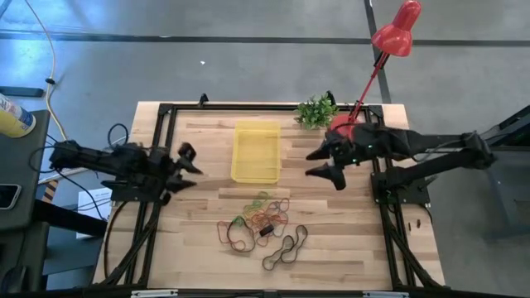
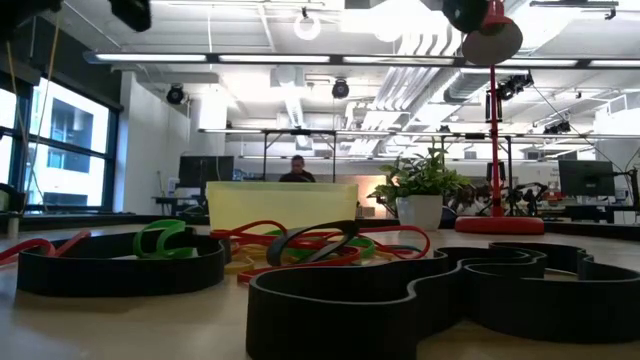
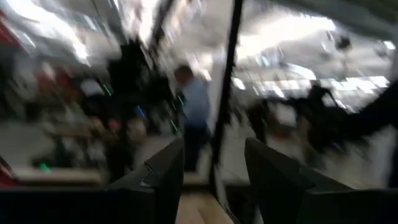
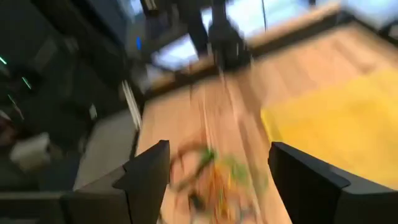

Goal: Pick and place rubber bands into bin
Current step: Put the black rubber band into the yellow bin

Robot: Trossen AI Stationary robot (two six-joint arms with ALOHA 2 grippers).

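The rubber bands (image 1: 261,222) lie in a loose heap on the near middle of the wooden table: thin orange, red, green and tan loops, with wide black ones (image 1: 286,247) nearest the edge. The low view shows these bands (image 2: 300,245) close up. The yellow bin (image 1: 256,151) stands on the table just beyond the heap and looks bare inside. My left gripper (image 1: 189,168) is open, left of the bin and above the table. My right gripper (image 1: 310,164) is open, right of the bin. The right wrist view shows the bands (image 4: 214,171) between its fingers and the bin (image 4: 336,124) beside them.
A small potted plant (image 1: 315,110) and a red lamp with a round base (image 1: 344,124) stand at the far right corner, close behind my right arm. A black frame (image 1: 157,124) runs round the table. A person (image 2: 297,170) sits in the room beyond.
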